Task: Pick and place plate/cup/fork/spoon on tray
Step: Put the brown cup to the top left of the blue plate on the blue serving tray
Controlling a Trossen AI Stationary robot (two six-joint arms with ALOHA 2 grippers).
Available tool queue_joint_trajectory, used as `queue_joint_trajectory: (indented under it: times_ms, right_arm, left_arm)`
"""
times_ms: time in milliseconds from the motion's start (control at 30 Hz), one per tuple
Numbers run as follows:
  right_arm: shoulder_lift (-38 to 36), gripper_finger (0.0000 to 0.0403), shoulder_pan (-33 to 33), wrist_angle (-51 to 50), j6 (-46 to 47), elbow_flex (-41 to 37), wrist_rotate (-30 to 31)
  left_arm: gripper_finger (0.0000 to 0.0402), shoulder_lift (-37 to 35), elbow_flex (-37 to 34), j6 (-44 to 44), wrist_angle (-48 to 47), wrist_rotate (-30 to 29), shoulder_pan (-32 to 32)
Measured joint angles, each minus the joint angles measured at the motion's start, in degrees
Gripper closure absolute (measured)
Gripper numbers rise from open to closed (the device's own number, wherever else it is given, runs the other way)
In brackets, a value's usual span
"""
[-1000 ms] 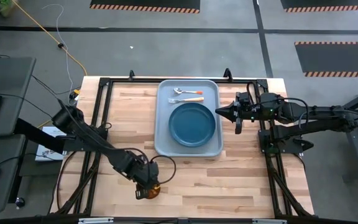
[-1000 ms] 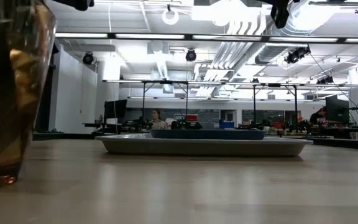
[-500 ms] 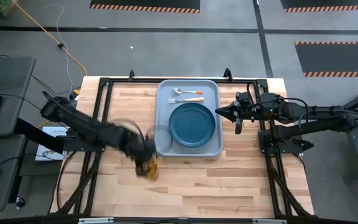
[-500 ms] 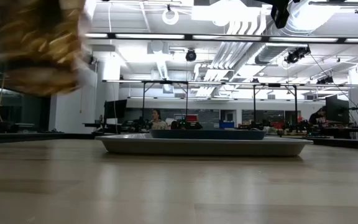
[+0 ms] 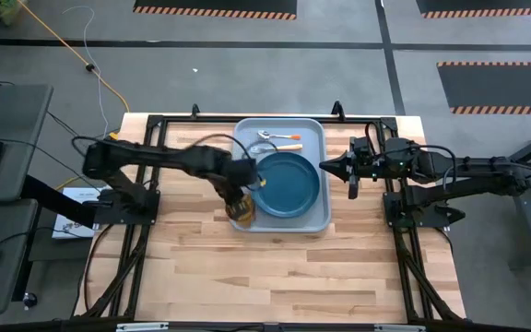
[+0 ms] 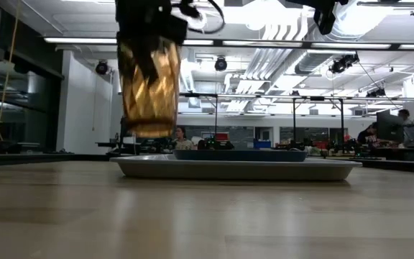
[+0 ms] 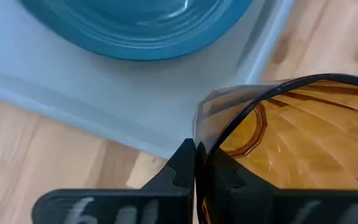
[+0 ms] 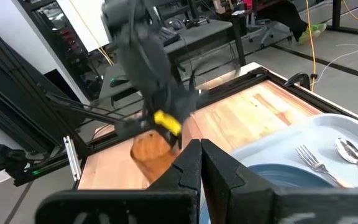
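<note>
The amber cup (image 6: pixel 148 86) hangs in the air by the near left corner of the pale tray (image 5: pixel 247 138), with my left gripper (image 7: pixel 196 152) shut on it. The teal plate (image 5: pixel 287 184) lies in the tray's near half. The spoon (image 5: pixel 267 136) and the fork (image 5: pixel 279 147) lie side by side in the tray's far part. My right gripper (image 5: pixel 325 166) hovers shut just off the tray's right rim, holding nothing. My left gripper pinches the cup's wall at the rim (image 7: pixel 201 127), one finger (image 7: pixel 224 177) inside the cup and the other outside. The fingers come from above, pointing down. The cup hangs about upright below them, lifted clear of the table and the tray.
Black rails frame the wooden table top (image 5: pixel 293 267) on its left, right and far sides. Bare wood lies near and left of the tray. In the low view, people sit far off in the room behind the table.
My left gripper has lifted the cup off the table near the near left edge. It has carried it up, toward the far edge and to the right, up to the tray's near left corner. The cup now hangs clear of the table.
</note>
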Motion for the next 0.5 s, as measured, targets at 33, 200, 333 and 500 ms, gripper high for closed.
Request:
queue_joint_trajectory:
  times_ms: [33,200,333,500]
  right_arm:
    - [0.00,0.0402,0.00,0.03,0.00,0.00,0.02]
    - [-0.02,0.0402,0.00,0.09,0.02,0.00,0.24]
    - [-0.02,0.0402,0.01,0.06,0.31,0.00,0.21]
    - [0.00,0.0402,0.02,-0.13,0.44,0.00,0.19]
  left_arm:
    - [0.0400,1.13,0.00,0.51,0.43,-0.62,-0.22]
    - [0.0400,4.24,0.00,1.01,5.69,-3.38,-0.23]
    - [0.0400,5.12,0.11,1.60,5.26,-3.91,0.30]
    - [0.0401,5.00,-2.25,2.49,4.75,-4.71,0.57]
